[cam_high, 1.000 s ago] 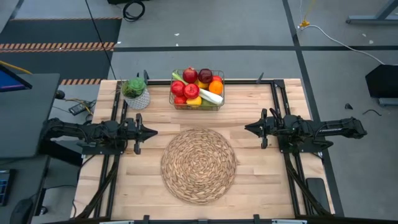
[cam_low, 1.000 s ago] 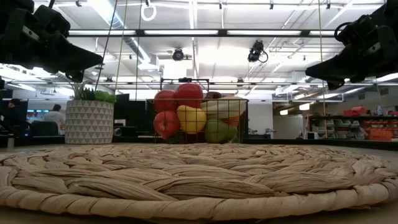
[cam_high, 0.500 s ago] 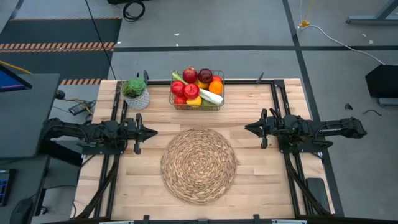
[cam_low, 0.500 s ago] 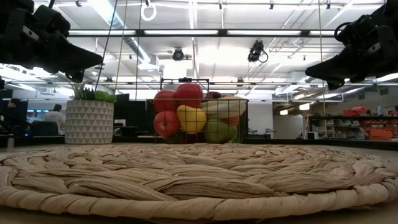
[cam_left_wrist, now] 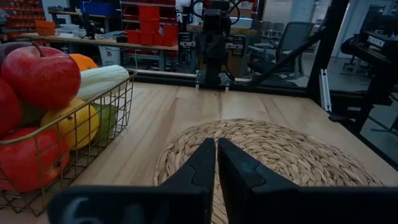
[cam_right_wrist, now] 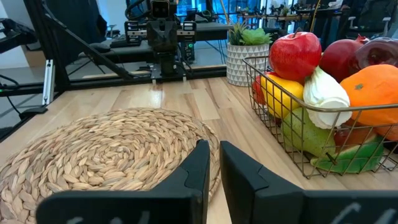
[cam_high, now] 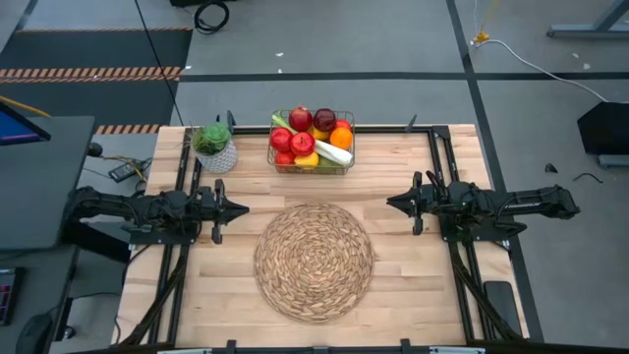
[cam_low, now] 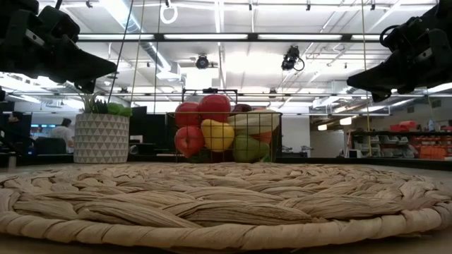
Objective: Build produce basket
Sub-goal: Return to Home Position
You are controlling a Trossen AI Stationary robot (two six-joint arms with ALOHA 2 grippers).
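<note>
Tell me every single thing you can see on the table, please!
wire basket: one, brass-coloured metal wire, back middle of the table, piled full
apples: at least four, red, in the basket
orange: at least one, orange, right side of the basket
lemon: at least one, yellow, in the basket
pear: one, green, low in the basket
leek: one, white and green, lying across the pile
woven mat: one, straw-coloured, round, table centre
potted plant: one, white pot with green leaves, just left of the basket
table: one, pale wood
left gripper: one, dark, shut and empty, left of the mat
right gripper: one, dark, shut and empty, right of the mat
</note>
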